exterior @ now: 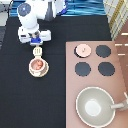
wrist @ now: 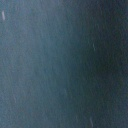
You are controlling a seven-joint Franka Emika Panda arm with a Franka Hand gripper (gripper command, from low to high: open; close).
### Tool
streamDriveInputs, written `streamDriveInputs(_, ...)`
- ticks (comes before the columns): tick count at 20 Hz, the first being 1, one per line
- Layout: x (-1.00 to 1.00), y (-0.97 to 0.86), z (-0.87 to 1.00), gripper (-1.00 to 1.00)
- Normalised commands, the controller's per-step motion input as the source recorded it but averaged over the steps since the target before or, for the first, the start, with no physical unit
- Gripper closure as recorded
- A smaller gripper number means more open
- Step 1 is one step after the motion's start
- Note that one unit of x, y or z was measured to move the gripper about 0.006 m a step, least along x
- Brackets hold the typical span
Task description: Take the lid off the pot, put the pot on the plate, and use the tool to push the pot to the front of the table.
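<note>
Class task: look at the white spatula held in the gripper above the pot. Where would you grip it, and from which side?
The spatula is held in the gripper, just above the pot on its plate. The gripper sits at its upper end. Probably best: come straight down from above and pinch the narrow handle across its width, away from the pot's rim.

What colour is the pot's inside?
Reddish-brown inside the pot, clearest in the exterior view; end effector is above it.

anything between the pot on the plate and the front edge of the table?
Nothing visible. The pot sits on the plate, with bare black table toward the exterior view's bottom. The tool and gripper lie on its top side.
</note>
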Motion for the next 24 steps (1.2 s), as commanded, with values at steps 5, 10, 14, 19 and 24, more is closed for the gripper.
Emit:
streamDriveInputs(5, 0.92, 0.20, 0.20, 1.00)
streamDriveInputs(10, 0.97, -0.09, 0.07, 1.00)
streamDriveInputs(14, 0.99, -0.18, 0.00, 1.00)
streamDriveInputs(19, 1.00, -0.06, 0.11, 1.00)
streamDriveInputs(24, 1.00, 0.00, 0.27, 1.00)
